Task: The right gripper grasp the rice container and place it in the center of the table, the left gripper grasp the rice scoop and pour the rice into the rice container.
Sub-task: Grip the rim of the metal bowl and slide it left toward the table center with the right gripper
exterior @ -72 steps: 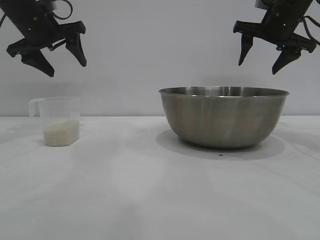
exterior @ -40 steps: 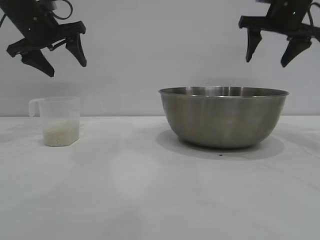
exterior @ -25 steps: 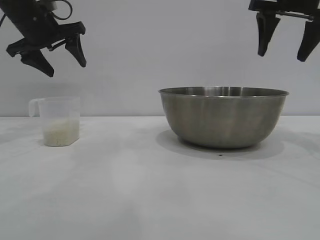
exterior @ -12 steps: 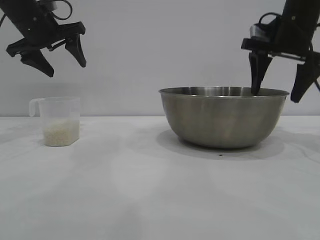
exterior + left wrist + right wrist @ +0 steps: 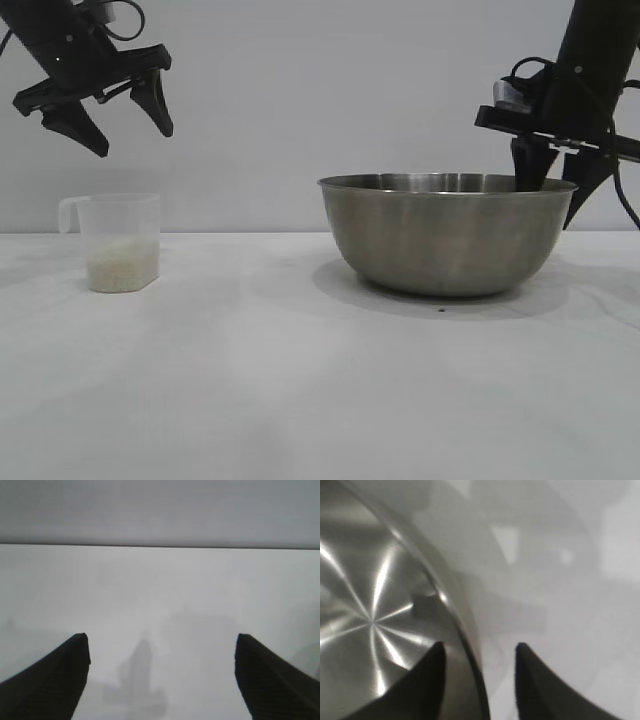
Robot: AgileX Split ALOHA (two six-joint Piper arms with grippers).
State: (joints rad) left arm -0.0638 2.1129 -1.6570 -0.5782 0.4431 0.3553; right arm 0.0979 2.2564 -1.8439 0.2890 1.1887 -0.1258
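On my left side, the left gripper (image 5: 112, 113) hangs high above the rice scoop (image 5: 119, 242), and it has not moved from where it was in the earlier pictures. Its fingers are spread wide, with nothing between them; in the left wrist view I see only the two black fingertips (image 5: 50, 680) over the bare white table (image 5: 160, 605). The rice scoop stands upright on the table near the left edge, with its handle toward the left, and the rice (image 5: 122, 268) fills only its lower part. Scoop and rice are as before.

In the middle there is only the white table (image 5: 300, 380).

At the right, the rice container (image 5: 447, 235) stands on the same place as earlier, right of the table's center. Here is the change: the right gripper (image 5: 555, 195), which one second ago was high above the bowl with fingers apart, has come down to the bowl's right rim. One finger is now inside the bowl and the other outside. In the right wrist view the rim (image 5: 465, 640) passes between the two fingertips (image 5: 427, 680), and the fingers are still apart around it, so the gripper is not yet clamped on the rice container. The bowl is not yet lifted.
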